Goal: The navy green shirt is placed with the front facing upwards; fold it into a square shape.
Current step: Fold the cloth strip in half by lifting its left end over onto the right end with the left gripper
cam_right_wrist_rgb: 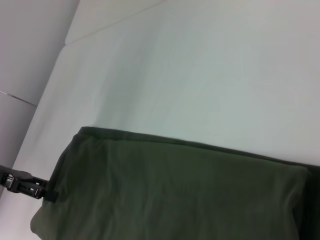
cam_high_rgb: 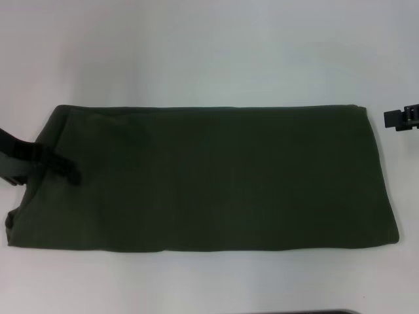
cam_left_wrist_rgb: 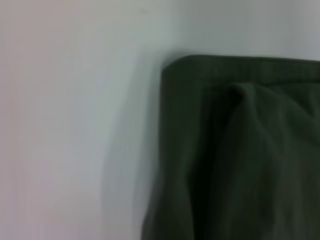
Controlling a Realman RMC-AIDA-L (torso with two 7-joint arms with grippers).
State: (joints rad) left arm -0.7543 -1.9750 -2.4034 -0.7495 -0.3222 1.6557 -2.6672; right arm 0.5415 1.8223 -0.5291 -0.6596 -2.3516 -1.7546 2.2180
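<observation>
White table, folded navy green shirt

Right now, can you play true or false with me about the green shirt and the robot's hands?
1. The navy green shirt is spread out with both sleeves showing. False: it is folded into a long rectangle.
2. The left gripper is over the shirt's left end. True.
3. The right gripper is resting on the shirt. False: it is off the shirt, beside its right end.
4. The shirt lies on a white table. True.
5. Cream letters show on the shirt. False: only plain green cloth shows.
</observation>
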